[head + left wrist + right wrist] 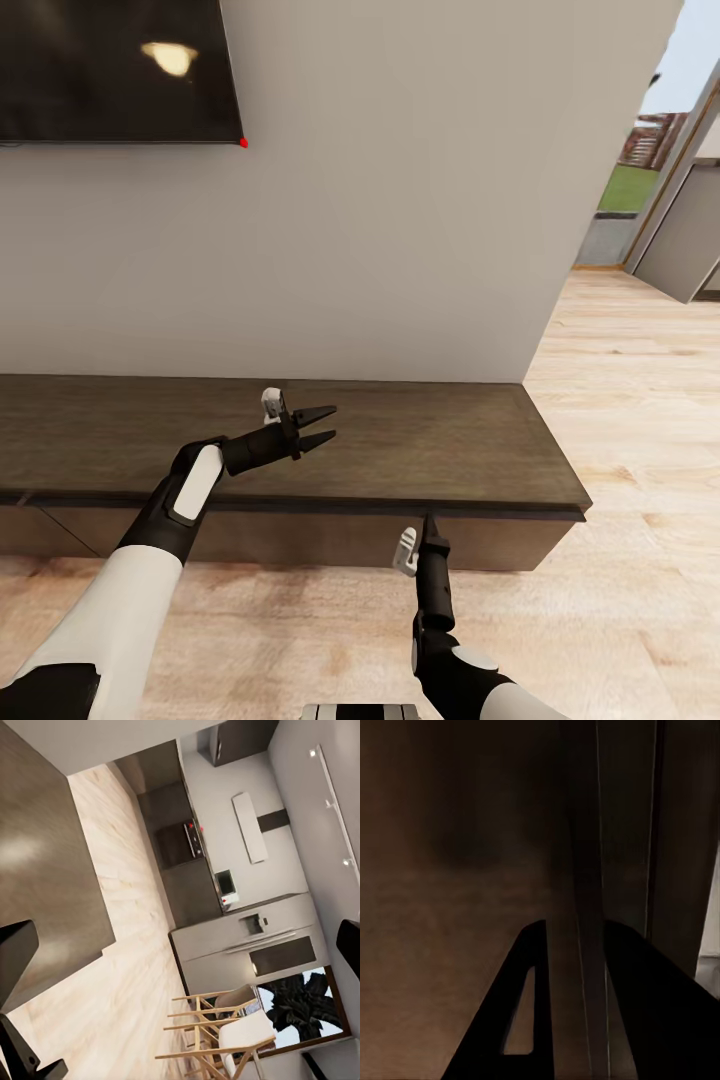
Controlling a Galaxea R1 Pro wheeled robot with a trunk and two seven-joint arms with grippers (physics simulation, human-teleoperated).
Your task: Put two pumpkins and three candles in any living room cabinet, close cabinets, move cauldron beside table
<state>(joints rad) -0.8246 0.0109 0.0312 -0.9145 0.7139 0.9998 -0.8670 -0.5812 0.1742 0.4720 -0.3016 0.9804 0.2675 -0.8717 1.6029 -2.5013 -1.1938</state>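
In the head view, you face the cabinet [420, 450]: a long, low unit of dark brown wood with a flat top, set against the pale wall [400, 200]. Its front is flat and handleless, and it appears closed. The cabinet ends toward your right, where light plank floor [630, 400] runs on to a doorway. A black screen [110, 65] hangs on the wall above, at upper left. Your left gripper [325, 426] is held over the cabinet top, fingers wide open and holding nothing. Your right gripper [430, 522] points at the front edge of the cabinet top; you cannot tell from here how far it is parted.

In the left wrist view, the cabinet's dark top [45, 870] ends in a square corner over the plank floor. Beyond lies a kitchen with grey units [247, 937] and wooden chairs [217, 1035].

In the right wrist view, the two black fingers [529, 1020] stand slightly apart, empty, close to the cabinet's dark wood face [457, 870].
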